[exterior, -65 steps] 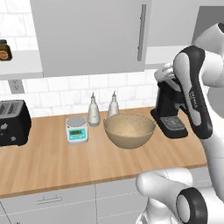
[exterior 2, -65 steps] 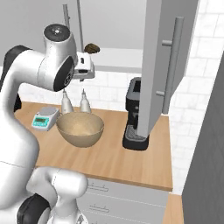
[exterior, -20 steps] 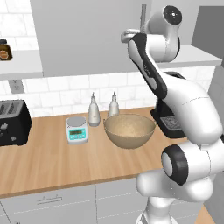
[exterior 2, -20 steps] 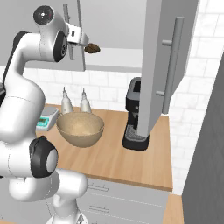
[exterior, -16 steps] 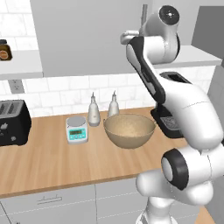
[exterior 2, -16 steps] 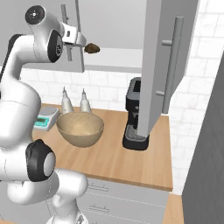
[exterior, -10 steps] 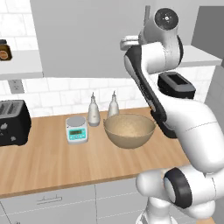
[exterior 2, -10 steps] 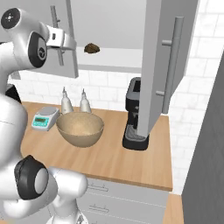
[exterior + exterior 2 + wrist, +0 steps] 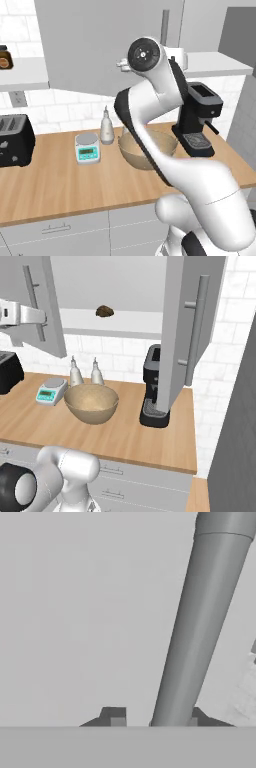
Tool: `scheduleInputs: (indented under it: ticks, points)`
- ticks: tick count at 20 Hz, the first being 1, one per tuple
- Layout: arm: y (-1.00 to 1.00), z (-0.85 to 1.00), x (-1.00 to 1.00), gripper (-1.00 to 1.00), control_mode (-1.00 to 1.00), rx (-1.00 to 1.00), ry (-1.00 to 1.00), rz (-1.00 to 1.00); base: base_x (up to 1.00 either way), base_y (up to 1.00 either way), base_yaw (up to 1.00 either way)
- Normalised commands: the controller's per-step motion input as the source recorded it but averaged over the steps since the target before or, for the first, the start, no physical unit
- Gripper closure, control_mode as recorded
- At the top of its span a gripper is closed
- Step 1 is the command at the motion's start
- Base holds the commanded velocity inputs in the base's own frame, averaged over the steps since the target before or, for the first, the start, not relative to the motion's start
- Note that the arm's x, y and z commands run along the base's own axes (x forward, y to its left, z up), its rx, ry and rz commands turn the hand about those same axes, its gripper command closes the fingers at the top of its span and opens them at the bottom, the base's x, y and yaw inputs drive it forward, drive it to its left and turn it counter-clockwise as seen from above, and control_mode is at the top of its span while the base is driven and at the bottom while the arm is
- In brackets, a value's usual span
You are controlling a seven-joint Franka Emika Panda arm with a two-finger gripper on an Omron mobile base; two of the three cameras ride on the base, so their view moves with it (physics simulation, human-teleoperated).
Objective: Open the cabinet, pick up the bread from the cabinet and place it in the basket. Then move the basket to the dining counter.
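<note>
Two doors: both leaves of the cabinet [image 9: 176,331] swung wide in the right base view, shelf inside laid bare.
Bread: the bread [image 9: 104,311], a small dark lump, alone on the pale cabinet shelf, high above the worktop and well apart from the basket.
Basket: the basket [image 9: 91,403], round and tan, upright on the wooden counter [image 9: 125,438], just in front of two bottles [image 9: 76,375] and between the kitchen scale [image 9: 51,391] and the coffee machine [image 9: 154,388].
Gripper: the gripper [image 9: 155,722] astride the left door's bar handle [image 9: 200,612]; jaws slightly spread, one tip against the bar, the other with a gap beside it, not pinching.
Arm: raised high in the left base view, white links crossing in front of the basket and the open door.
Far left: black toaster [image 9: 15,140] on the same counter, well apart from the scale.
</note>
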Motion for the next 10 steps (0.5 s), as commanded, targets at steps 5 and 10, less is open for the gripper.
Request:
scheduleInputs:
  ticks: [5,10]
  points:
    - [1.0,0.07,-1.0,1.0,-1.0,-0.05,0.0,-0.29,0.0,0.0,0.0]
    - [1.0,0.0,-0.89,1.0,-1.0,-0.03,0.05,-0.32,0.0,0.0,0.0]
